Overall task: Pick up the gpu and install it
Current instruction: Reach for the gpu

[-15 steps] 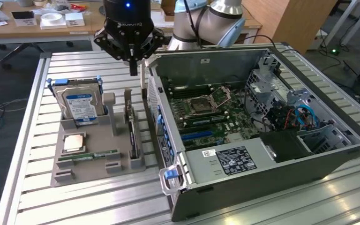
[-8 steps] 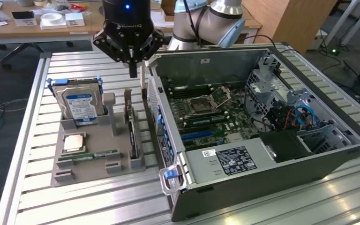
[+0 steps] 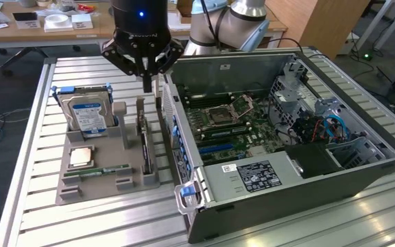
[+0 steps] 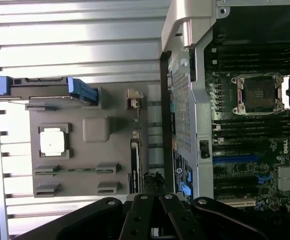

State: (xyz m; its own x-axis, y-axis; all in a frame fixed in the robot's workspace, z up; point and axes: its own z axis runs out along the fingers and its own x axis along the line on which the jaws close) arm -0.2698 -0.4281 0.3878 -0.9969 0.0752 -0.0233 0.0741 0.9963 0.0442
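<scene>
1. Step in hand: approach for the pick. The gpu, a thin black expansion card with a silver metal bracket (image 3: 145,149), has not been lifted. It stands on edge in its slot on the grey plastic parts holder (image 3: 98,184), on the side nearest the open black computer case (image 3: 362,170).
2. Gripper state: the black gripper (image 3: 146,88) is fully closed, fingertips pressed together, with nothing visibly between them. It hangs well above the gpu, over about the middle of its length. The tips do not touch the card.
3. In the wrist view, the gpu (image 4: 135,160) appears edge-on, close beside the gripper (image 4: 153,187).
4. Neighbouring parts: the boxy hard drive with a blue-white label (image 3: 88,116) stands upright in the same holder, apart from the gpu. The holder rests on the slatted aluminium table (image 3: 81,221).
5. Requirement for the grasp, as a judgement: the fingers need to part, straddle the card's thin upper edge, and close squarely on it.
6. Installation has not begun. The green motherboard (image 3: 232,123) lies exposed inside the case.
</scene>
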